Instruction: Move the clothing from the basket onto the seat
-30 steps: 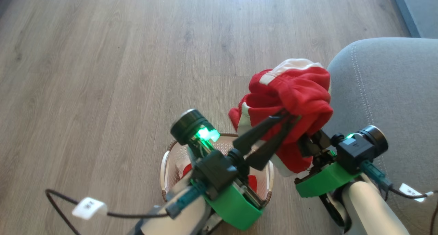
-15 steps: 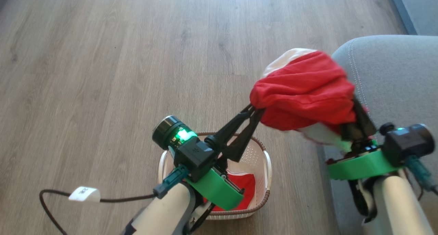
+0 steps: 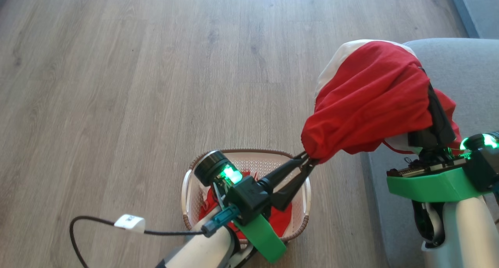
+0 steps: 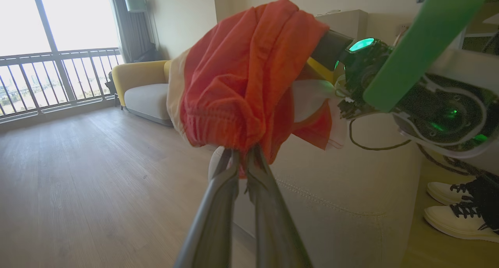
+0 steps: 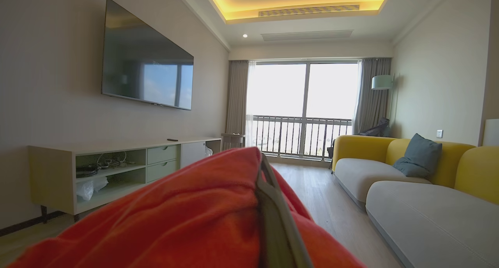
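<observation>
A red garment with white lining, part of the clothing (image 3: 370, 100), hangs stretched in the air between both grippers, over the rounded corner of the grey seat (image 3: 471, 73). My left gripper (image 3: 308, 160) is shut on its lower left hem, seen close in the left wrist view (image 4: 239, 153) under the bunched garment (image 4: 241, 84). My right gripper (image 3: 430, 92) is shut on the garment's right side, its tips buried in the cloth (image 5: 175, 221). The cream basket (image 3: 191, 182) stands on the floor below my left arm with more red clothing (image 3: 282, 221) inside.
Wooden floor (image 3: 136, 84) stretches to the left and ahead. A person's white shoes (image 4: 456, 205) stand beside the seat (image 4: 351, 190). A yellow-backed sofa (image 5: 409, 170) and a low TV cabinet (image 5: 117, 162) are further off.
The left gripper has come down, and the right one has carried the red garment up and to the right, from above the basket to over the seat's corner. The cloth is now stretched wider between them.
</observation>
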Robot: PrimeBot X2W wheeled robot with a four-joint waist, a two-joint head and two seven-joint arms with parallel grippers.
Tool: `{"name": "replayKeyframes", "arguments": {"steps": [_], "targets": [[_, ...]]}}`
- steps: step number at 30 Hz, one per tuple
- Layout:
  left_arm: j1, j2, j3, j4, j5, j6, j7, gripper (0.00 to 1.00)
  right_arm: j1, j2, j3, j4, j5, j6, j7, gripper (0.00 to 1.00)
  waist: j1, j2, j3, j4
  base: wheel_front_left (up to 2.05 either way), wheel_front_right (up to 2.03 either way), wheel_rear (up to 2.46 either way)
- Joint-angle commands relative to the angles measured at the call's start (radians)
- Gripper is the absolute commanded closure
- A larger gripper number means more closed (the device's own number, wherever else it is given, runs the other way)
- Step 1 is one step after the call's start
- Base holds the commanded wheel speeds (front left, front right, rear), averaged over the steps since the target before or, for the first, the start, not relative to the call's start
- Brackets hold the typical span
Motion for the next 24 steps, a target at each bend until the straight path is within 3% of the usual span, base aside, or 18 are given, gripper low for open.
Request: {"name": "replayKeyframes", "arguments": {"steps": [1, 10, 11, 12, 24], "targets": [[-0.02, -0.001, 0.025, -0.024, 0.01, -0.006, -0.005, 1.0, -0.049, 0.009, 0.029, -0.045, 0.003, 0.0, -0.002, 1.0, 0.0, 0.0, 0.0, 0.002, 0.0, 0.0, 0.0], [-0.013, -0.001, -0.028, 0.026, 0.082, -0.014, -0.005, 1.0, -0.04, 0.009, 0.03, -0.044, -0.006, 0.0, -0.002, 1.0, 0.0, 0.0, -0.002, 0.01, 0.0, 0.0, 0.0], [-0.007, -0.001, -0.024, 0.027, 0.076, -0.015, -0.005, 0.14, -0.039, 0.009, 0.031, -0.043, -0.005, 0.0, -0.002, 1.0, 0.0, 0.0, -0.003, 0.01, 0.0, 0.0, 0.0], [-0.001, -0.001, -0.018, 0.03, 0.072, -0.015, -0.005, 0.0, -0.038, 0.009, 0.032, -0.043, -0.005, 0.0, -0.002, 1.0, 0.0, 0.0, -0.004, 0.01, 0.0, 0.0, 0.0], [0.046, 0.004, 0.021, 0.137, 0.082, -0.016, -0.005, 0.0, -0.041, 0.009, 0.01, -0.046, -0.014, 0.0, -0.002, 1.0, 0.0, 0.0, -0.002, -0.007, 0.0, 0.0, 0.0]]}}
